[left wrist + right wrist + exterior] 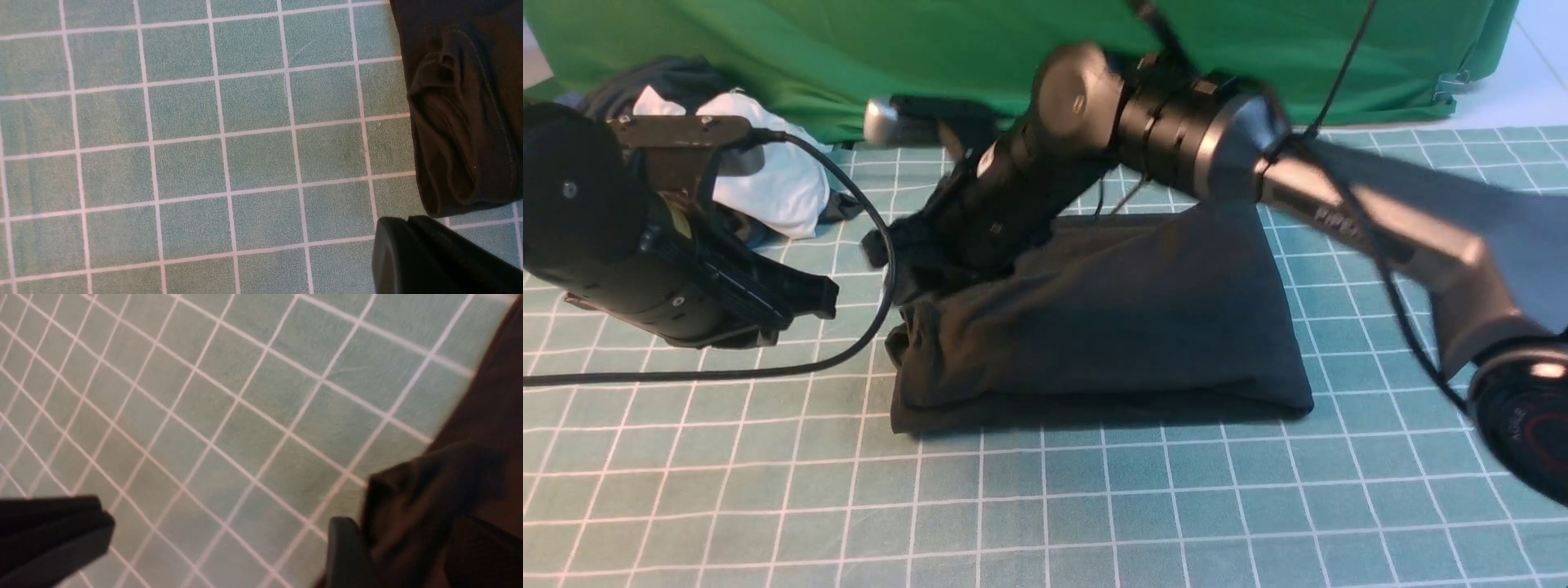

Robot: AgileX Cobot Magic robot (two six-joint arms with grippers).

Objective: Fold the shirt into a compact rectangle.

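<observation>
Right wrist view: right gripper (222, 524) open, empty, beside the folded shirt (449, 486).
Likely parted to leave the fold lying; left gripper (827, 298) closed, empty, parked aside.

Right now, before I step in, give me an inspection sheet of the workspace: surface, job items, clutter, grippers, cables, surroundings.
Surface: green gridded mat, lying flat.
Job's things: black shirt mid-mat, folded into a rough block, left end bunched.
Clutter: heap of dark and white garments at the far left.
Grippers: left gripper shut, holding nothing, left of the shirt; right gripper open at the shirt's far left corner, cloth against one finger.
Cables: black cable loops from the left arm across the mat; thin cable hangs along the right arm.
Surroundings: green cloth backdrop behind.
</observation>
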